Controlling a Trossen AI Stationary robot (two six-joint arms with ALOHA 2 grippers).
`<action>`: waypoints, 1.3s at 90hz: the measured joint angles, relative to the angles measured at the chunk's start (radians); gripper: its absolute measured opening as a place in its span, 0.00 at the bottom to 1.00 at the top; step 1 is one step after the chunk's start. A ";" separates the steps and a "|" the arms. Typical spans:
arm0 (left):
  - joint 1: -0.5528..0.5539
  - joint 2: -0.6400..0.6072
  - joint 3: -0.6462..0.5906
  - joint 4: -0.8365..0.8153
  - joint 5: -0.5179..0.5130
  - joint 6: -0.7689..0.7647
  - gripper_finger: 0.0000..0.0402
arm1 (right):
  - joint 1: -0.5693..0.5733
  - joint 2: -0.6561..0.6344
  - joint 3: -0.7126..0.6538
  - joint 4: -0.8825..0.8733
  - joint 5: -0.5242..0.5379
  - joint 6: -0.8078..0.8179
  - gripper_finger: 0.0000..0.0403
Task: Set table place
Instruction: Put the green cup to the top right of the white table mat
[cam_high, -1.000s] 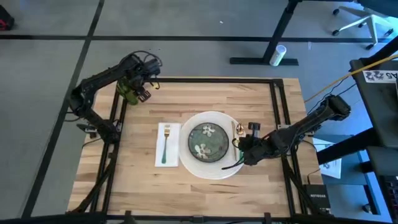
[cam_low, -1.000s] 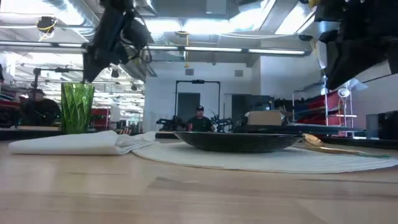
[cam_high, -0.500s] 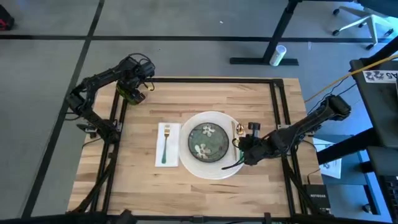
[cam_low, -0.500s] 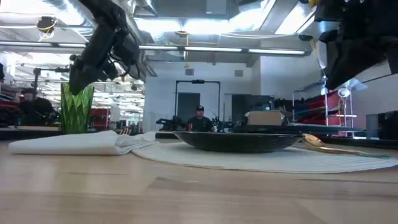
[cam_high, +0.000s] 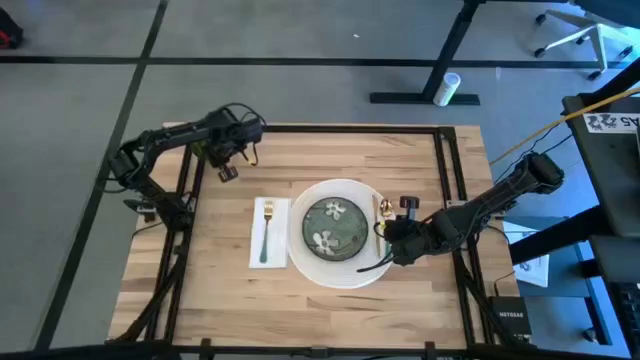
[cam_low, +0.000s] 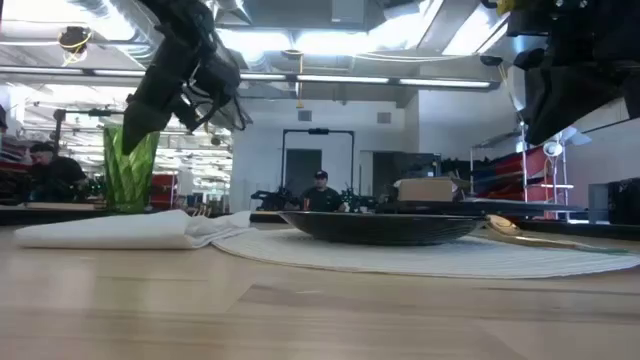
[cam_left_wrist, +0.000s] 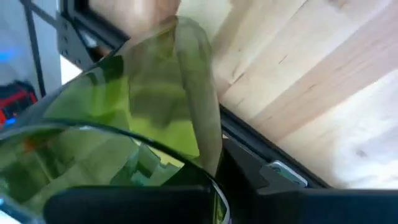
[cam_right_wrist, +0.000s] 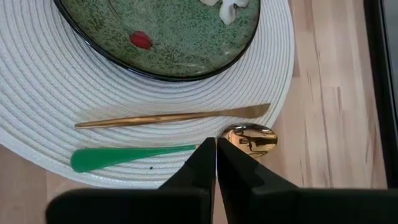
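Right of the middle of the tabletop (cam_high: 330, 310), the right gripper (cam_high: 384, 236) is hanging with jaws clenched and empty over the placemat (cam_high: 303, 258), beside the plate (cam_high: 334, 229). Toward the far left corner, the left gripper (cam_high: 222, 162) is grasping the tilted cup (cam_low: 128, 165) above the wood.

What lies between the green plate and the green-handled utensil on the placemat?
A gold-coloured utensil lies on the placemat between plate and green handle, shown in the right wrist view.
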 joint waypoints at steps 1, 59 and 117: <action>-0.004 0.000 0.004 0.000 0.000 0.000 0.00 | 0.000 0.000 0.000 0.000 0.000 0.000 0.00; -0.205 0.191 0.461 0.036 0.142 0.103 0.00 | 0.032 -0.134 0.034 -0.138 0.072 0.014 0.00; -0.335 0.575 0.953 -0.083 0.176 0.302 0.00 | 0.131 -0.350 0.036 -0.234 0.163 0.079 0.00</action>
